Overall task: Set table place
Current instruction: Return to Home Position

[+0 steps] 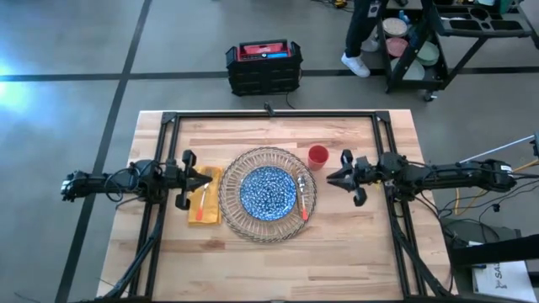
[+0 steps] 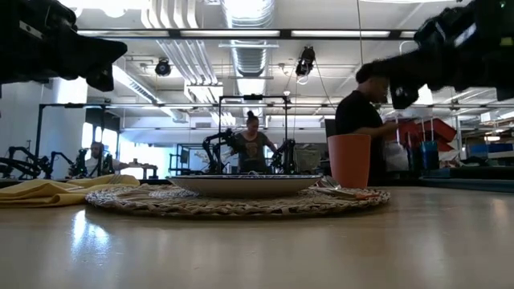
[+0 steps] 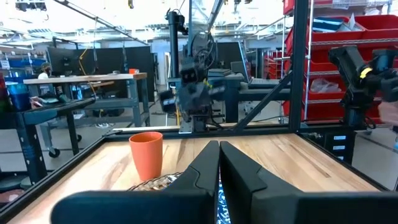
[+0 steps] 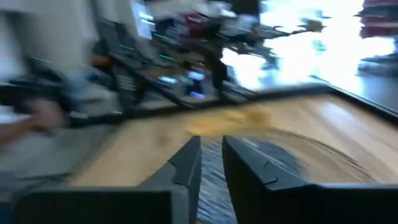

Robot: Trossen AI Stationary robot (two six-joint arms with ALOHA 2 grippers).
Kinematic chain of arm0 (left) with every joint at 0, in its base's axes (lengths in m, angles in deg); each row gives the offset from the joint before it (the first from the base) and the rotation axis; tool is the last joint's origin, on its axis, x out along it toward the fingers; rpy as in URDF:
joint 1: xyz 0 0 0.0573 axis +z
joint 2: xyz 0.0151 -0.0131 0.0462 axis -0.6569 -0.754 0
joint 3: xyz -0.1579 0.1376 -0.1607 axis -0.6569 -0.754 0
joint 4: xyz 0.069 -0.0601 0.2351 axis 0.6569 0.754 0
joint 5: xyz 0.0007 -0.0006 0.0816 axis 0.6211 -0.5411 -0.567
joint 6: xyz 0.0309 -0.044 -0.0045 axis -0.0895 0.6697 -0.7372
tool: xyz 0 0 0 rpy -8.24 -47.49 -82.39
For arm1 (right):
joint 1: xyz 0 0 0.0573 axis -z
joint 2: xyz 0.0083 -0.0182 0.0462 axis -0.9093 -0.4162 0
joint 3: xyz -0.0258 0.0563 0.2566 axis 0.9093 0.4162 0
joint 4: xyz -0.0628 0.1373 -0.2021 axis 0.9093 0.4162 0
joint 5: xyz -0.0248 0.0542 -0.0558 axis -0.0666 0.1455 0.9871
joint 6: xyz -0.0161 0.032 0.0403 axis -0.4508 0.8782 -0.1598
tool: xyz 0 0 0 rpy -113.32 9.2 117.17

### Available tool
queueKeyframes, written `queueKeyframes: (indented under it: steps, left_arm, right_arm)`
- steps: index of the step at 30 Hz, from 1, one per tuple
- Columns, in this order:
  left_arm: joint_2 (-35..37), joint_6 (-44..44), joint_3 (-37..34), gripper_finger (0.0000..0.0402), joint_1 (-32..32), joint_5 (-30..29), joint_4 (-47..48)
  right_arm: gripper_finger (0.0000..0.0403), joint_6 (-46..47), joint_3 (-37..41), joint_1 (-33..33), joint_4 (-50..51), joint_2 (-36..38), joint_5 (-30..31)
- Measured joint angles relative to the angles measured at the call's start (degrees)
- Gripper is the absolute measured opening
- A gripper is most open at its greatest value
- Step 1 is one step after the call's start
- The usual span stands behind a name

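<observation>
As the count stands: one woven round charger (image 1: 231, 210), one blue-patterned plate (image 1: 268, 192), one yellow napkin (image 1: 210, 215), one red cup (image 1: 317, 156), and two pieces of orange-handled cutlery that can be made out.
Place setting: mid-table. The plate sits centred on the charger, the napkin lies just beside the charger on the left arm's side, and the cup stands just off the charger's far right rim.
Cutlery: one orange-handled piece (image 1: 200, 206) lies on the napkin; a second orange-handled piece (image 1: 304, 204) lies on the charger's right rim, beside the plate.
Arms: two, stretched level from opposite sides and pointing at each other across the setting. In the low view both are raised clear of the wood.
Left gripper (image 1: 210, 179): above the napkin's inner edge; fingers (image 3: 200, 174) pressed together, grasping nothing.
Right gripper (image 1: 329, 178): just right of the charger, near the cup; fingers (image 4: 185, 167) drawn close with only a slim gap, grasping nothing.
Table (image 1: 354, 261): light butcher-block top with a black frame rail.
Room: grey floor; a black crate (image 1: 263, 67) with a red top beyond the far edge; a person (image 2: 363, 120) in a dark shirt standing behind.
</observation>
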Motion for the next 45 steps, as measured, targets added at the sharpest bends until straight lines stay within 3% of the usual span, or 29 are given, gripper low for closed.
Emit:
queueKeyframes:
  steps: [3,6,8,12,23,26,33,36,45]
  left_arm:
    - [-0.1,0.2,0.0,0.0000,0.0,0.0,0.1]
    - [-0.2,0.5,0.0,0.0000,0.0,0.0,1.7]
    - [-0.2,0.9,0.0,0.0000,0.0,0.0,2.8]
    - [-0.1,1.6,0.0,0.0000,0.0,0.1,4.4]
    - [0.2,1.6,0.0,0.0000,0.0,0.1,4.5]
    - [0.5,1.0,0.0,0.0000,0.0,0.3,3.7]
    - [1.4,-0.3,0.0,0.0000,0.0,2.1,2.6]
    - [2.1,-1.5,0.0,0.0000,0.0,4.8,1.6]
    - [4.2,-3.6,0.0,0.0000,0.0,4.9,2.0]
  right_arm:
    - [0.0068,1.6,-3.1,-1.7,-0.2,0.0,-3.9]
    - [0.0083,0.9,-5.6,-3.0,3.2,0.4,-1.3]
    - [0.0089,-0.7,-7.1,-3.1,11.1,3.1,1.9]
    - [0.0096,-2.9,-8.8,-3.0,26.6,10.6,8.6]
    - [0.0081,-3.4,-4.6,-3.1,41.6,39.7,13.4]
    - [0.0076,-2.4,-2.1,-3.1,42.5,38.9,13.2]
    - [0.0075,-2.2,2.3,-3.1,29.2,36.2,8.9]
    - [0.0077,-2.3,2.3,-3.1,32.4,36.0,8.8]
    - [0.0058,-3.0,2.3,-3.5,33.8,35.4,9.2]
